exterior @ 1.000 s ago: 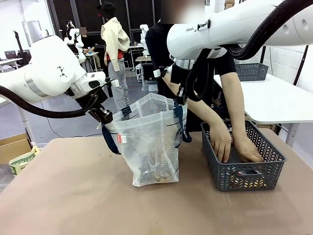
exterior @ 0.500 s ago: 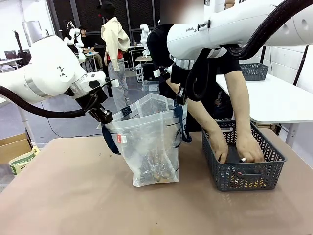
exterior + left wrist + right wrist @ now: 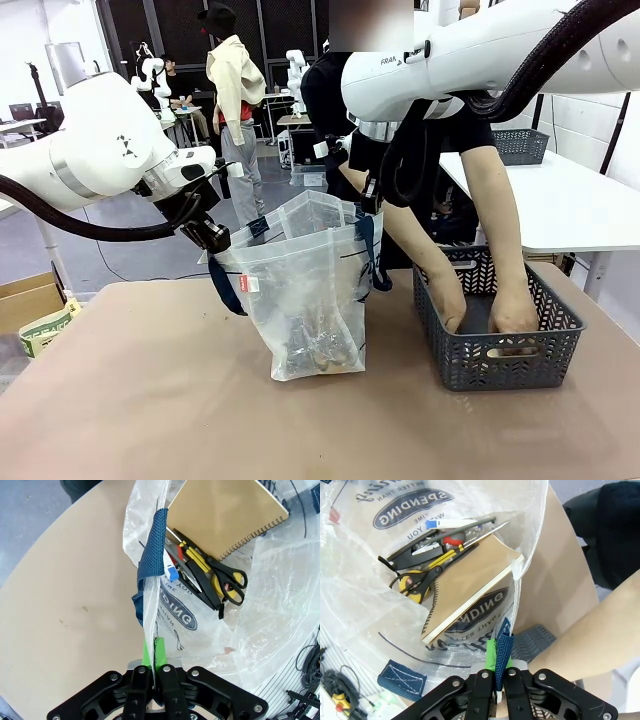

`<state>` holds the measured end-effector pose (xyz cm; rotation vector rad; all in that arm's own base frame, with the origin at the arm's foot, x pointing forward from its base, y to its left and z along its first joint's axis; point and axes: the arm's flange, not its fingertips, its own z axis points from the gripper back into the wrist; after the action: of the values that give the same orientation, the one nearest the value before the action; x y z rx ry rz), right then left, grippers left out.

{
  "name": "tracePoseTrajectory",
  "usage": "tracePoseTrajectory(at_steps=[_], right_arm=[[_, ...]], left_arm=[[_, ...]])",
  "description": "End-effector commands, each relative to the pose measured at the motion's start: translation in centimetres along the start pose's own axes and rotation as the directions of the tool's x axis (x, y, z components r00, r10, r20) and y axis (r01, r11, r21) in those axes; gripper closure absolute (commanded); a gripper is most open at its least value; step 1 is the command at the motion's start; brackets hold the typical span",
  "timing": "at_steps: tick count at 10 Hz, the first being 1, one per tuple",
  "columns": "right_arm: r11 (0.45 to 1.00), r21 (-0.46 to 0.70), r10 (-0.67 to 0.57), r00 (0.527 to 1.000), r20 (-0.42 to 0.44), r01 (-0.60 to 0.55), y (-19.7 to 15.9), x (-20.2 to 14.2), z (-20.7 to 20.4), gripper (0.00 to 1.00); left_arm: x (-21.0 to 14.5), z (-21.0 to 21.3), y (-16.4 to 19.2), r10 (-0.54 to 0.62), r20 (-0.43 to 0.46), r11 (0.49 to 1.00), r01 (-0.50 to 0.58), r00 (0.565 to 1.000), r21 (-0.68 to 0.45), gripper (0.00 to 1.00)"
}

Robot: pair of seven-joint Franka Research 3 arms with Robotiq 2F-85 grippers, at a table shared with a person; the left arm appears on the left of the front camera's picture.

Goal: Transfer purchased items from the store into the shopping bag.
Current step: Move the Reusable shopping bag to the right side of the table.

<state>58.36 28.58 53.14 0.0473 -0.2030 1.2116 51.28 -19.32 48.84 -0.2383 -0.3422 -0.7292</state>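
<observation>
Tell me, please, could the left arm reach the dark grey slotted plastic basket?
Probably not: the left gripper is shut on the edge of the translucent plastic shopping bag, which stands between it and the dark grey slotted plastic basket.

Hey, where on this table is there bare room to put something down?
Bare tabletop left of the shopping bag, and the whole near strip in front of bag and basket. Crowded: inside the basket, where the person's hands are.

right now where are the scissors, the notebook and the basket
scissors (image 3: 222,570): left wrist view, on the black handle.
notebook (image 3: 225,510): left wrist view, middle of the tan cover.
basket (image 3: 465,365): front view, on the front wall.
</observation>
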Motion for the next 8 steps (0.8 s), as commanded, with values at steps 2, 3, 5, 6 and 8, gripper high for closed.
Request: tracePoseTrajectory(at_steps=[2, 3, 5, 6, 8], right_arm=[[1.000, -0.001, -0.001, 1.000, 0.001, 0.001, 0.00, -0.01, 0.10, 1.00], [1.000, -0.001, -0.001, 1.000, 0.001, 0.001, 0.00, -0.01, 0.10, 1.00], [1.000, -0.001, -0.001, 1.000, 0.001, 0.001, 0.00, -0.01, 0.10, 1.00], [1.000, -0.001, -0.001, 1.000, 0.001, 0.001, 0.00, -0.01, 0.10, 1.00], [1.000, -0.001, -0.001, 1.000, 0.001, 0.001, 0.00, -0.01, 0.10, 1.00]], left_arm=[[-0.02, 0.02, 0.07, 0.001, 0.000, 1.000, -0.001, 1.000, 0.001, 1.00], [-0.02, 0.02, 0.07, 0.001, 0.000, 1.000, -0.001, 1.000, 0.001, 1.00], [-0.02, 0.02, 0.07, 0.001, 0.000, 1.000, -0.001, 1.000, 0.001, 1.00], [-0.02, 0.02, 0.07, 0.001, 0.000, 1.000, -0.001, 1.000, 0.001, 1.00], [-0.02, 0.02, 0.07, 0.001, 0.000, 1.000, -0.001, 1.000, 0.001, 1.00]])
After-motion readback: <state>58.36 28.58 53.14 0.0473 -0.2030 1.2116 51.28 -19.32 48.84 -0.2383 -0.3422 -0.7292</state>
